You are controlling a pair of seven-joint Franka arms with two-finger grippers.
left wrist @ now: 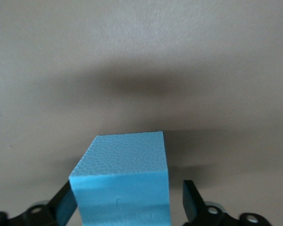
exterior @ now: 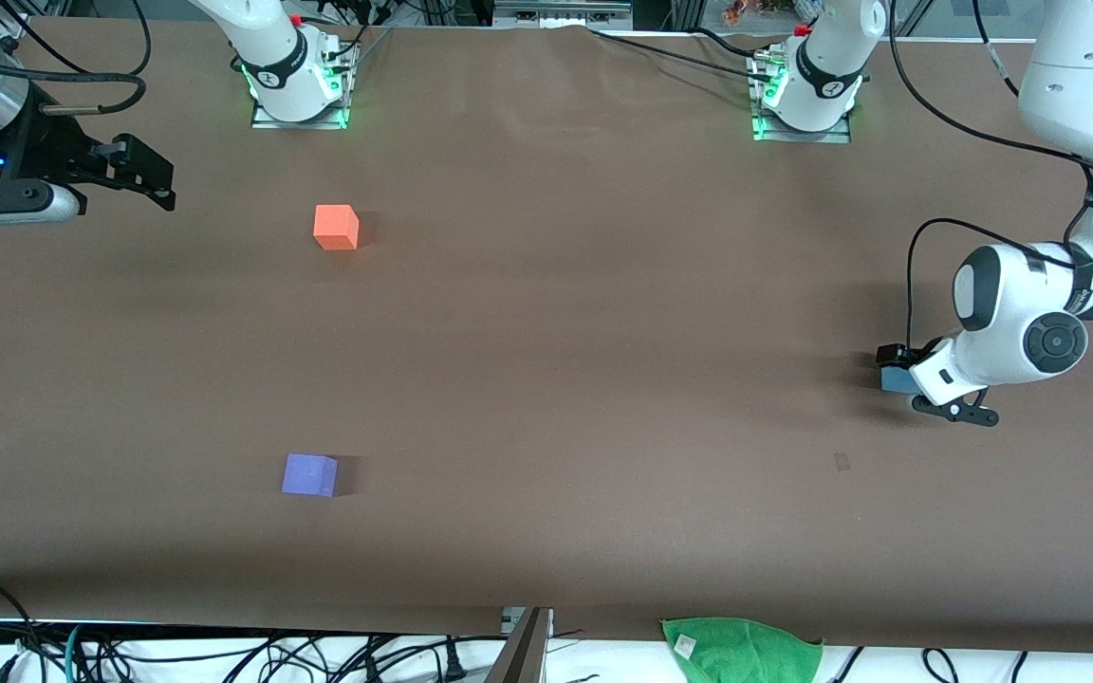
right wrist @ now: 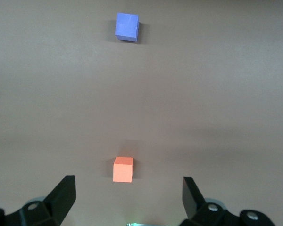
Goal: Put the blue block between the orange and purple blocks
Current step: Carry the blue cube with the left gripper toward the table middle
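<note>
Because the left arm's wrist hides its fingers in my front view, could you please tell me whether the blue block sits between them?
Observer: Yes. At the left arm's end of the table, the left wrist view shows the blue block between the left gripper fingers, with a gap beside one finger.
Operator: Thank you. Is the right gripper open?
Observer: Yes. The right gripper waits wide open over the right arm's end of the table; its wrist view shows the orange block and the purple block.

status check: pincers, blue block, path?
Left pincer astride blue block, one finger short. Right pincer open, waiting. Nothing between orange block and purple block.
</note>
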